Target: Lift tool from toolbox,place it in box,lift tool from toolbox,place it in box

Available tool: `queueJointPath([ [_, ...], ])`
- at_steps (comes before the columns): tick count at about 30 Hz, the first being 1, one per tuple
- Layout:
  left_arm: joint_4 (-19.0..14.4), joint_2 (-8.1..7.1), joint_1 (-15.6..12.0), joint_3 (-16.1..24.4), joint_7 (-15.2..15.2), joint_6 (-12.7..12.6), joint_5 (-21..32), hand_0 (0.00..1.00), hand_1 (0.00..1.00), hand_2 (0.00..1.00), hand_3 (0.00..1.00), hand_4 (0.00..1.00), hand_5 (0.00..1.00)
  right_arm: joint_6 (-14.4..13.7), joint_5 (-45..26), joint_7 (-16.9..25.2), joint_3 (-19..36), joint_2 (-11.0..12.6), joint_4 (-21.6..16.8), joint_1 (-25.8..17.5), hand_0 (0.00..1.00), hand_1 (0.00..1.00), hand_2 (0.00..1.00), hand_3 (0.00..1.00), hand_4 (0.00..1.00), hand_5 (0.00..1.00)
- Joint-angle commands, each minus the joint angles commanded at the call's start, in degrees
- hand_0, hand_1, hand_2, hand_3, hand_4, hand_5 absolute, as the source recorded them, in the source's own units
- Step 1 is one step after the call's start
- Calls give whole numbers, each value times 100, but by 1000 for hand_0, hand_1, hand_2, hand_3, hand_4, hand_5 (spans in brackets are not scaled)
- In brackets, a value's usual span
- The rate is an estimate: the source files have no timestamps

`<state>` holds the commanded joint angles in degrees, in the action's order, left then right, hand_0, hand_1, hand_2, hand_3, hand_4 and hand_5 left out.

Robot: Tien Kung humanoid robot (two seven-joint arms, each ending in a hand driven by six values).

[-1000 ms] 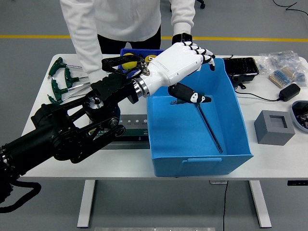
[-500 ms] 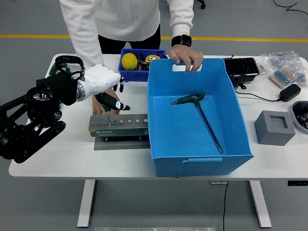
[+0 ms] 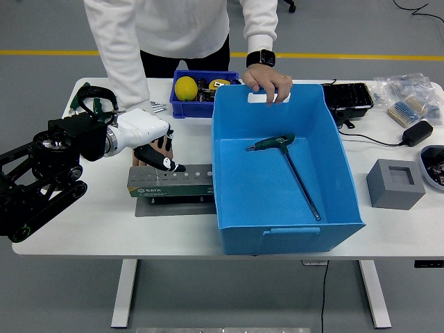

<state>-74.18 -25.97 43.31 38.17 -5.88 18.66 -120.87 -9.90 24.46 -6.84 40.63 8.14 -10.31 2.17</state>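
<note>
A large blue box (image 3: 291, 237) stands at the table's middle. Inside it lies a T-handle tool (image 3: 286, 149) with a green grip and a long thin shaft. Left of the box sits the green tool rack (image 3: 182, 183) on a grey base. My left hand (image 3: 164, 159), white with dark fingertips, hovers over the rack's left end, fingers relaxed and pointing mostly to the right, holding nothing. A person's hand (image 3: 162, 144) rests just behind it, partly hidden. The person's other hand (image 3: 268, 80) grips the box's far rim. Several green T-handle tools (image 3: 84, 93) lie at the far left, mostly hidden by my arm.
A small blue bin (image 3: 186, 112) with a yellow ball stands behind the rack. To the right are a black case (image 3: 347, 94), plastic bags (image 3: 408, 91), a black adapter (image 3: 417, 132), a grey hollow block (image 3: 395, 183) and a dark bowl (image 3: 434, 166).
My left hand let go of the T-handle tool in the blue box, swung back left and now hangs over the tool rack. The person's hand has stayed on the box's rim.
</note>
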Motion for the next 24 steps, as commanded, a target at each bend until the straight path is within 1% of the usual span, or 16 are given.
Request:
queueJointPath([
  [1,-2,-12,11,-34,5,23,-27,736,575,548,525,963,934,2,9,-2,7,1,0,3,724,682,778,752,937,866],
  [2,3,-21,21,-59,2,49,-48,738,574,541,505,966,937,4,17,-4,11,3,0,6,723,682,778,752,937,867],
  [7,8,-65,49,-132,-11,126,-177,738,574,541,505,966,937,14,36,-11,18,9,0,10,723,682,778,752,937,867],
  [8,9,-74,54,-139,-19,141,-181,743,579,538,448,967,939,15,43,-13,18,11,0,12,723,682,778,750,936,867],
  [13,-5,-97,64,-144,-35,182,-143,743,579,538,448,967,939,17,45,-16,11,8,0,11,723,682,778,750,936,867],
  [14,-16,-102,64,-145,-42,195,-131,741,577,536,422,967,937,18,45,-16,10,8,0,11,723,682,777,749,935,869],
  [19,2,-106,58,-199,-100,307,12,741,577,536,422,967,937,26,88,-24,26,13,0,13,723,682,777,749,935,869],
  [20,13,-102,53,-204,-117,334,29,739,580,537,443,970,940,26,96,-26,31,14,0,13,723,681,776,747,933,871],
  [21,23,-99,47,-208,-136,359,58,739,580,537,443,970,940,25,102,-27,36,14,0,12,723,681,776,747,933,871],
  [24,47,-81,39,-212,-158,353,197,739,580,537,443,970,940,24,111,-29,49,11,0,7,723,681,776,747,933,871],
])
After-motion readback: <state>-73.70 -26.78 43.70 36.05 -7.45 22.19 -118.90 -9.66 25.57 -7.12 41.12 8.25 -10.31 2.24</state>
